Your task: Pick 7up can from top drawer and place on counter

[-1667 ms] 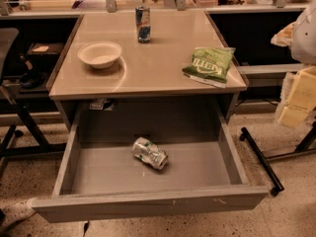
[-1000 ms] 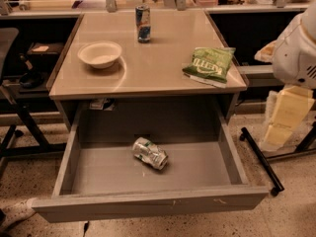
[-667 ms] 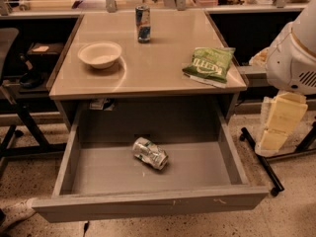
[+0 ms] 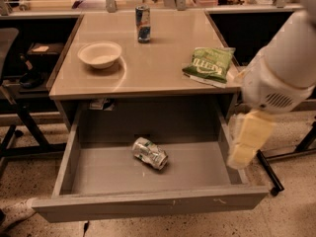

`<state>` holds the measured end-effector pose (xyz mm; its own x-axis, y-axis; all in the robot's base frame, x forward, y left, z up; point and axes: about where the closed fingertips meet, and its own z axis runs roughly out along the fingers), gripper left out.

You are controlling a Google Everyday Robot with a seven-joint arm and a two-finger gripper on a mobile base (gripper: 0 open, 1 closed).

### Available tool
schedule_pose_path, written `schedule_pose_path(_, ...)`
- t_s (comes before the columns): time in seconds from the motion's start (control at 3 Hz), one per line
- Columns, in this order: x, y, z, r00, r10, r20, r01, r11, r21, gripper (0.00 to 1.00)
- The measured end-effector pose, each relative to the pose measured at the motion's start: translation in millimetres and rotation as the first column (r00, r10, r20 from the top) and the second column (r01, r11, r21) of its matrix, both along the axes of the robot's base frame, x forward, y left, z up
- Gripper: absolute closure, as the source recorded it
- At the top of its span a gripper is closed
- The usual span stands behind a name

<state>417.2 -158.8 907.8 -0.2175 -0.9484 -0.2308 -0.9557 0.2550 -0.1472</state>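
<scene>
The 7up can (image 4: pixel 149 153), small, silver and dented with green marks, lies on its side in the middle of the open top drawer (image 4: pixel 148 204). The drawer is pulled fully out below the beige counter (image 4: pixel 158 68). My gripper (image 4: pixel 247 144), cream-coloured, hangs from the white arm at the right. It is over the drawer's right wall, well to the right of the can and not touching it. It holds nothing that I can see.
On the counter stand a white bowl (image 4: pixel 99 54) at the left, a taller blue-and-silver can (image 4: pixel 143 23) at the back and a green chip bag (image 4: pixel 210 63) at the right. A chair (image 4: pixel 10 83) is at the left and a black stand leg (image 4: pixel 269 172) at the right.
My arm has come in from the right edge and moved left and down, so the gripper now hangs over the drawer's right wall. The can has not moved.
</scene>
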Motion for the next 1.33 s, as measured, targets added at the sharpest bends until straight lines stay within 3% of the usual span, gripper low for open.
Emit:
schedule_pose_path(0.33, 7, 39, -52, 0.9955, -0.068, -0.067, 0.072, 0.996, 0.054, 0.00)
schedule_pose_path(1.0, 1, 44, -58, 0.9948, -0.083, -0.058, 0.088, 0.993, 0.082, 0.00)
schedule_pose_path(1.33, 3, 81, -93, 0.9917, -0.091, -0.090, 0.104, 0.984, 0.147, 0.00)
